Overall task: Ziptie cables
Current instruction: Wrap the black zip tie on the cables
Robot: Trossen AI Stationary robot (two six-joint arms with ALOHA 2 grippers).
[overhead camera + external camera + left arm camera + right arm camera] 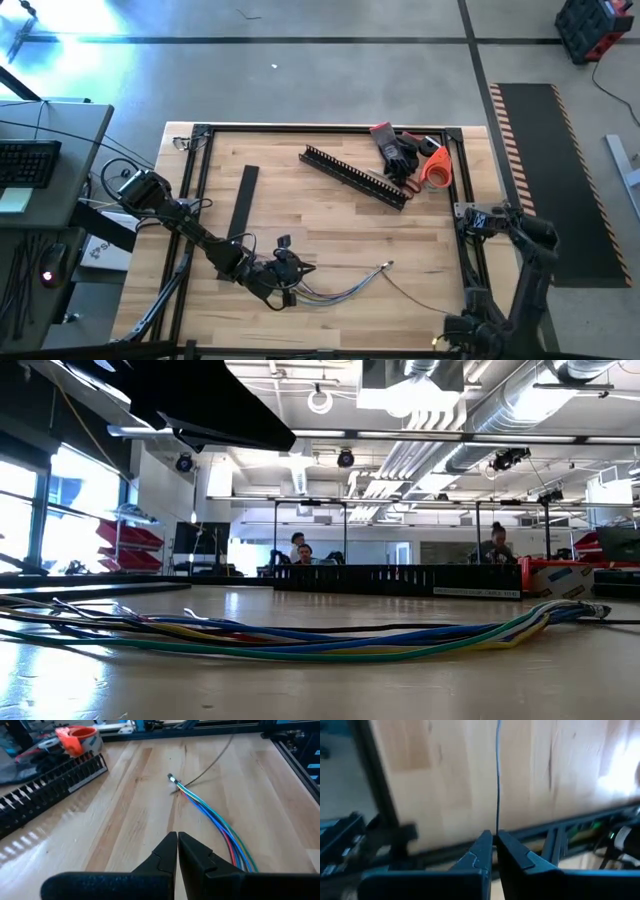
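Left gripper at 6 o'clock, fingers pressed together, sits at the near end of the thin multicoloured cables, which fan toward 3 o'clock on the wooden table. Right gripper waits at the 3 o'clock edge, fingers together. Rigid black comb-toothed channel lies at 12 o'clock.

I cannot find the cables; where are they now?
In the high view, the cables lie on the table's near middle, beside the shut left hand.
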